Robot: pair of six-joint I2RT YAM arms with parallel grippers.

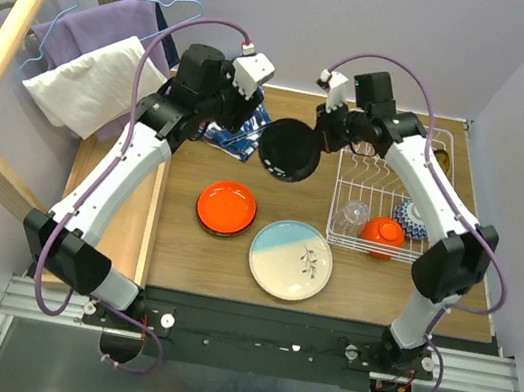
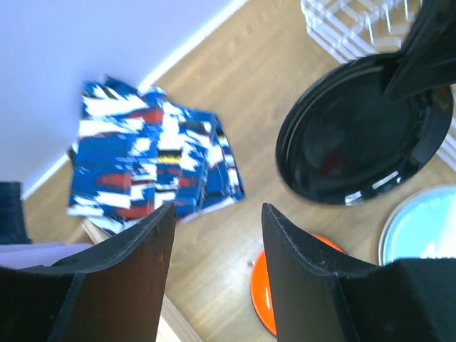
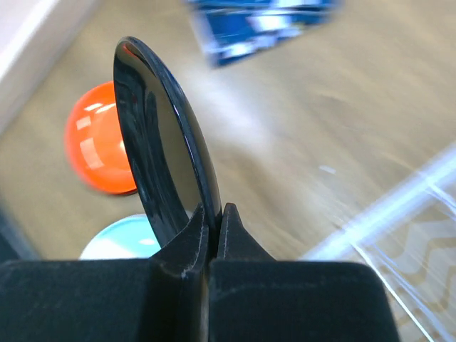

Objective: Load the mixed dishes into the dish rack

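Right wrist cam first: the right gripper [image 3: 212,214] is pinched tight on the rim of the dark plate [image 3: 160,142]. One finger is on each face, and the plate stands on edge straight out of them, glossy black. From the top cam that plate [image 1: 288,150] hangs in the air above the table [image 1: 183,243], between the patterned cloth [image 1: 232,135] and the dish rack [image 1: 334,194], just off the rack's left side and not in it.

The left gripper [image 2: 217,214] is about half open with nothing between the fingers, up above the wood just beside the cloth [image 2: 149,167], facing the held plate [image 2: 363,142].

Further out, the rack sits at the right of the table and already has a clear glass [image 1: 353,212], an orange-red bowl [image 1: 382,235] and a blue-patterned bowl [image 1: 409,217] in its near end. Loose on the table are an orange dish [image 1: 226,207] near the middle and the pale blue-cream plate [image 1: 290,259] with the sprig just to its right, close to the rack's near corner. Both lie flat. The cloth lies crumpled by the back edge.
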